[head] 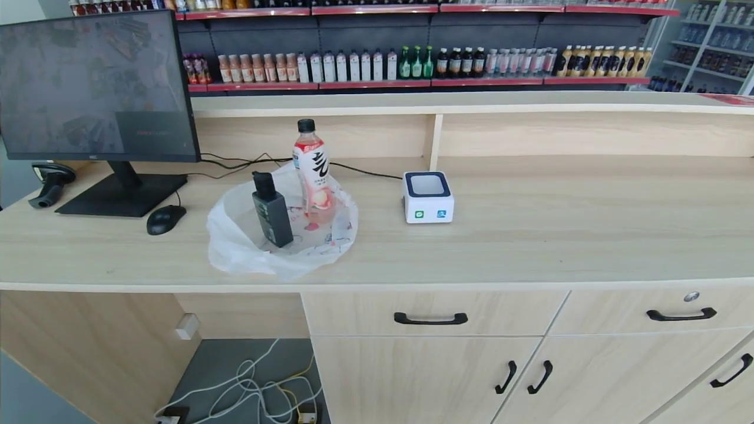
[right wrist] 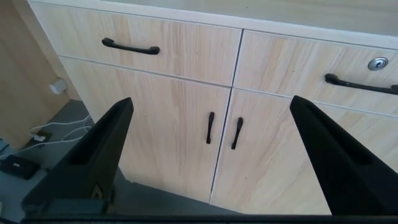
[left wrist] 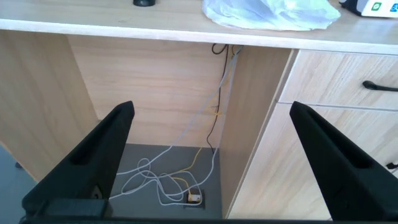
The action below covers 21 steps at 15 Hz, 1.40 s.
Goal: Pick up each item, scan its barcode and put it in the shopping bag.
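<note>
A pale wood counter (head: 530, 247) runs across the middle of the head view. Behind it, along the top of the frame, red-edged shelves (head: 377, 85) carry rows of drink bottles. A dark monitor (head: 94, 82) stands on the counter at the upper left, with a handheld scanner (head: 50, 185) at the far left edge and a black mouse (head: 165, 219) just right of the monitor's foot. A white box scanner (head: 428, 197) sits near the centre, apart from everything else. Drawers (head: 353, 312) with black handles fill the lower right of the frame.

The shopping bag (head: 235, 247), thin white plastic with its mouth spread open, lies left of centre, between the mouse and the box scanner. Two things stand upright inside it. One is a pink drink bottle (head: 310, 171) with a black cap. Just to its left is a dark container (head: 271, 212) with a black top, perhaps a flat bottle; its kind is hard to tell.

The left gripper (left wrist: 211, 168) hangs below counter height with its fingers wide apart and nothing between them, facing the open recess (left wrist: 161, 93) where cables (left wrist: 155, 180) lie on the floor. The right gripper (right wrist: 211, 168), equally spread and empty, faces the cabinet doors (right wrist: 168, 130).
</note>
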Motion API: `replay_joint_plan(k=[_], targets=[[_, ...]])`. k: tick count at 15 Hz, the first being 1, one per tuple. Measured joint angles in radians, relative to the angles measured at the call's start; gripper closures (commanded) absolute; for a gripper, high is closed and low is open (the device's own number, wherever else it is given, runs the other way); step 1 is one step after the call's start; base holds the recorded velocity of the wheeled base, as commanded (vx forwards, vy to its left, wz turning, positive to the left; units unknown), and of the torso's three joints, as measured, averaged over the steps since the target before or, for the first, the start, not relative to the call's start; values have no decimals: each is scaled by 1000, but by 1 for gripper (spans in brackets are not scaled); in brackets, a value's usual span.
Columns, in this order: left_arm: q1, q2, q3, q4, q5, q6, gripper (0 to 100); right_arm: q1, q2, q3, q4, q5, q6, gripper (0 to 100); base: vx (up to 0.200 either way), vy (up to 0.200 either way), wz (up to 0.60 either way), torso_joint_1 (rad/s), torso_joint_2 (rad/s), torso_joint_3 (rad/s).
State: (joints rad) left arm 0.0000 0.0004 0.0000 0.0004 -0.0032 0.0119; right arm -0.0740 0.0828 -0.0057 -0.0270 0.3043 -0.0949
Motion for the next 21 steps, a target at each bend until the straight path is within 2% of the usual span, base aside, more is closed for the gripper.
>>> replay_joint_plan(k=[4,14,21], targets=[[0,0,0,1,1,-12,0,1,1,0,-1,0,-4,0,-200,0,0,0,1,1],[-2,0,0,0,1,-12,0,-2,2,0,-2,-2,-15,0,-200,0,0,1,1,2],[-2,0,0,1,1,-8,0,-2,2,0,-2,-2,-33,0,0,0,0,0,0,0]])
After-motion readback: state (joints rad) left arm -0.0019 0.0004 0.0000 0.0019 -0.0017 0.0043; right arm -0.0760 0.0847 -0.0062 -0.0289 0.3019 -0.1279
